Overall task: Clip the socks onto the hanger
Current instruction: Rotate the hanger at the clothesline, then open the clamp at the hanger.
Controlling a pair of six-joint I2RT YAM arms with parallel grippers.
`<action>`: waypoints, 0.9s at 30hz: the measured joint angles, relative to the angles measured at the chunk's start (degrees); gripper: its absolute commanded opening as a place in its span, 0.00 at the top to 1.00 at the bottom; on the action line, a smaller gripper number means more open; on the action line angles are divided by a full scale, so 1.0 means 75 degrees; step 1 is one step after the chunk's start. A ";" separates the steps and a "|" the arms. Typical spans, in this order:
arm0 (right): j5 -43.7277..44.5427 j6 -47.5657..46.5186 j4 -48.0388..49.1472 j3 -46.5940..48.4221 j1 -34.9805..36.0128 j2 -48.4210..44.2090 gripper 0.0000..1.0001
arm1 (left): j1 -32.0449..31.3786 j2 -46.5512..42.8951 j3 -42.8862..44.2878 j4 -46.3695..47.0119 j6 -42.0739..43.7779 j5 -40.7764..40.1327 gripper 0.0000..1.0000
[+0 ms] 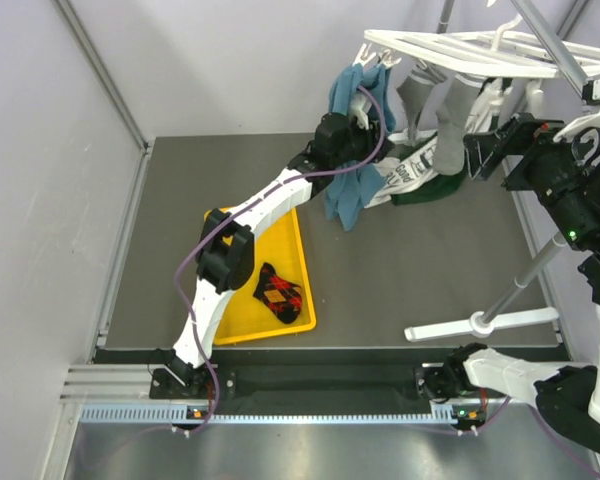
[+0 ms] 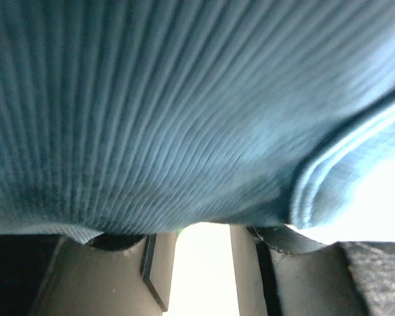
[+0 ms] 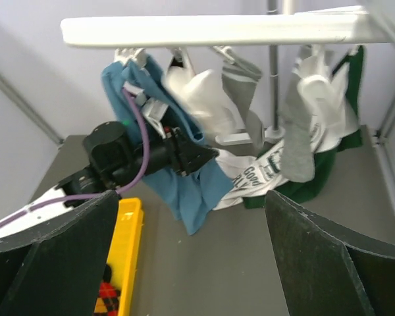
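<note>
The white hanger hangs at the back right, and its frame runs across the top of the right wrist view. A blue sock hangs from its left end, and grey socks hang near the middle. My left gripper is raised against the blue sock and is part open. Blue ribbed fabric fills the left wrist view above the fingers. One argyle sock lies in the yellow tray. My right gripper is open and empty, facing the hanger from the right.
A white printed cloth and a green cloth hang low under the hanger and touch the table. The grey stand pole slants to a white foot at the front right. Grey walls close in the left and back.
</note>
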 measured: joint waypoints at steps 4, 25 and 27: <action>0.0574 -0.0128 0.0216 -0.0140 0.0000 0.0006 0.06 | -0.0122 -0.0029 -0.0009 -0.0006 -0.0224 0.0271 0.60; 0.1932 -0.1003 0.0758 0.1061 -0.0006 0.1492 0.42 | -0.0070 -0.0329 -0.0595 0.0055 -0.0501 0.0428 0.60; 0.1932 -0.1067 0.0877 0.1005 -0.0006 0.1416 0.46 | -0.0070 -0.0361 -0.0629 0.0064 -0.0501 0.0440 0.60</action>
